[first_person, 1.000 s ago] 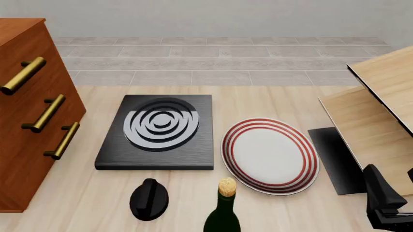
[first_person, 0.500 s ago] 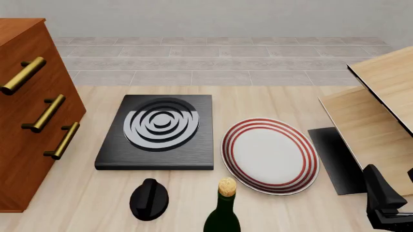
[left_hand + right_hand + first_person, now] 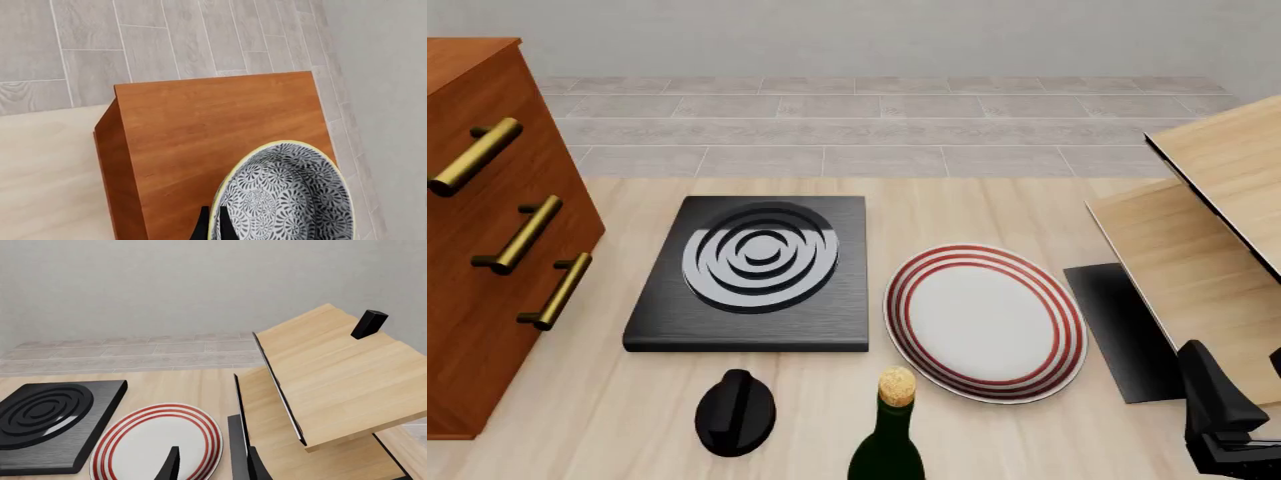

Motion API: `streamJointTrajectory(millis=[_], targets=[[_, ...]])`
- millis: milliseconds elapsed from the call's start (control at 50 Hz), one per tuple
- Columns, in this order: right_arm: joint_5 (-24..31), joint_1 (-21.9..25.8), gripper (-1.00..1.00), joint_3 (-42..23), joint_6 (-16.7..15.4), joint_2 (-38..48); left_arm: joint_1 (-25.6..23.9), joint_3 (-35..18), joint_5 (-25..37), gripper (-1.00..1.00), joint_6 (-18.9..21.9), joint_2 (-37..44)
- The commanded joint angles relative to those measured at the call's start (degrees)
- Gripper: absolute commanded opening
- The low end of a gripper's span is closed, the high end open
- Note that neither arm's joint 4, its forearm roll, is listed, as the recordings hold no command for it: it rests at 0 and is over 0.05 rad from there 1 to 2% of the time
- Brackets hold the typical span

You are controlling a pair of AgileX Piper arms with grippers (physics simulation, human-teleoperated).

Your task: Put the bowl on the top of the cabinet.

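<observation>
Left wrist view shows the deep, round bowl, dense blue-white swirls inside a thin yellow rim, above the smooth reddish wood top of the cabinet. The left gripper pinches its rim, one finger on each side. The right gripper hangs with jaws apart over the red-ringed plate.

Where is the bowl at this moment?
Only the left wrist view shows the bowl: it is over the top of the cabinet, with the left end effector at its rim. It is outside the front view.
</observation>
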Motion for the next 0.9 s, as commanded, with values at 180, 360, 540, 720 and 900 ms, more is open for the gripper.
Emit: streamJointTrajectory(millis=[180, 360, 540, 720, 900], targets=[[0.0, 0.0, 1.0, 0.0, 0.0, 0.0, -2.0, 2.6, -2.1, 1.0, -0.7, 0.6], [0.0, 0.0, 1.0, 0.0, 0.0, 0.0, -3.6, 2.7, -2.2, 1.0, -1.4, 0.2], [0.0, 0.0, 1.0, 0.0, 0.0, 0.0, -3.2, 2.3, -2.0, 1.0, -1.4, -0.4], [0.0, 0.0, 1.0, 0.0, 0.0, 0.0, -3.6, 0.0, -0.9, 1.0, -2.6, -2.5], [0.0, 0.0, 1.0, 0.0, 0.0, 0.0, -3.7, -2.7, 0.6, 1.0, -3.1, -5.0]])
